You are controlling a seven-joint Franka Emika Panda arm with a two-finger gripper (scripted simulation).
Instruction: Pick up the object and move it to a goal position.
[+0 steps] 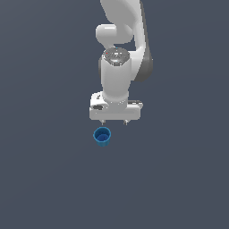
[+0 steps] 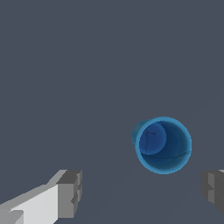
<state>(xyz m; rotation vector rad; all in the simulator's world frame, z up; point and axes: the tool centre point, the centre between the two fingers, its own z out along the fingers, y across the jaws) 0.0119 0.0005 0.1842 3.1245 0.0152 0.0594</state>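
You have one small bright blue cup, round, slightly tapered, smooth-walled and hollow, standing upright on the flat, matte dark grey table, apart from the arm. The one glossy white claw hangs just above it, its two blocky grey fingertips spread wide and holding nothing. The cup sits nearer the finger on the exterior view's left.

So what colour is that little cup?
Bright blue; the cup shows best in the wrist view.
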